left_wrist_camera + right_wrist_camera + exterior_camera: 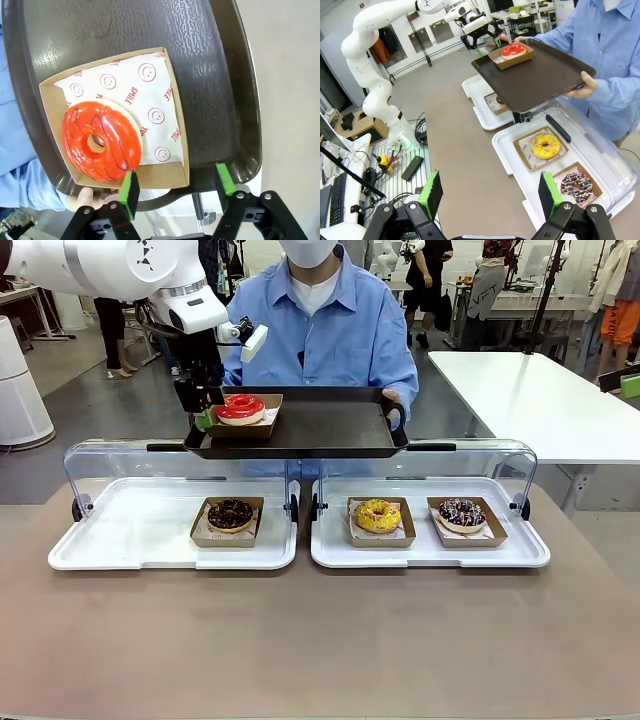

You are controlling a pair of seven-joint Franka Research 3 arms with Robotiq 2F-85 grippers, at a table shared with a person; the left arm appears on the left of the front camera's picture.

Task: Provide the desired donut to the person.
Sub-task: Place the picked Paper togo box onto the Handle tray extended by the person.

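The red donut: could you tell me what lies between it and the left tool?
In the left wrist view, the wall of the cardboard box and its printed paper lie between the left tool and the red donut.

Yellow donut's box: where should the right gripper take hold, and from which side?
Probably pinch the near wall of the box, coming down from the robot's side: its walls are low, the yellow donut fills the middle, and the clear lid stands open behind.

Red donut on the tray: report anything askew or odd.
The red donut sits crammed into one corner of its cardboard box, not centred on the paper, and the box sits at a corner of the tray by the left gripper. Nothing spilled.
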